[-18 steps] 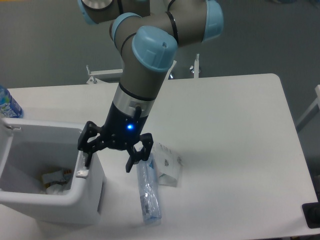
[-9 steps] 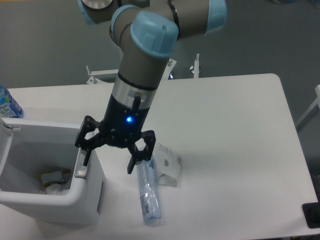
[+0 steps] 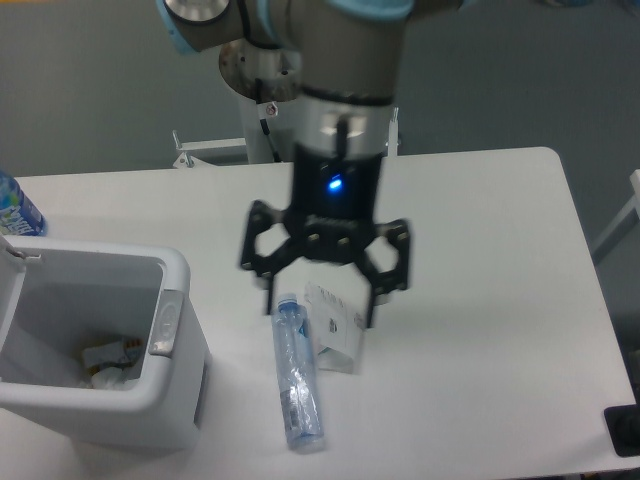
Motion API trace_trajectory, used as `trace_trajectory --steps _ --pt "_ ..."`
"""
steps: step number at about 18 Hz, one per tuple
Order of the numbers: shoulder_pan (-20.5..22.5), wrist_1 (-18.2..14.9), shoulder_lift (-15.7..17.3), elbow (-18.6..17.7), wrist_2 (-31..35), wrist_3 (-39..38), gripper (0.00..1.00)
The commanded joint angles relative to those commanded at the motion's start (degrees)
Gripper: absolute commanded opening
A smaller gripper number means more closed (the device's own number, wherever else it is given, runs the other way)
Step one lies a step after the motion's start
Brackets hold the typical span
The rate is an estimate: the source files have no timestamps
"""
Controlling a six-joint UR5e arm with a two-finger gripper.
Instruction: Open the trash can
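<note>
The trash can (image 3: 185, 385) is a white boxy bin at the table's front left. It stands open, its lid (image 3: 10, 285) tipped up at the left edge and its grey push-button strip (image 3: 165, 323) on the right rim. Crumpled waste (image 3: 105, 360) lies inside. My gripper (image 3: 320, 298) hangs open to the right of the bin, apart from it, with nothing between its fingers. It sits above the table's middle, over the cap end of a lying bottle.
A clear plastic water bottle (image 3: 298, 390) lies on the table right of the bin, beside a white printed packet (image 3: 338, 330). Another bottle with a blue label (image 3: 15, 210) shows at the far left edge. A black object (image 3: 622, 430) sits at the front right corner.
My gripper has left the bin's right rim and swung to the right and slightly back, turning at the wrist; it now hangs over the bottle and packet. The bin stays open.
</note>
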Motion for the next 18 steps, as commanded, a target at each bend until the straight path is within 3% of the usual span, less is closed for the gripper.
trace_trajectory --steps 4,7,12,18 --pt "2.99 -0.52 0.88 -0.35 1.31 5.53 1.00" --pt "3.79 -2.11 1.14 -1.05 9.20 9.66 1.00" --pt "3.79 -4.57 1.93 -3.69 19.50 28.55 1.00" --pt "3.88 -4.48 2.29 -5.19 23.03 32.35 1.00"
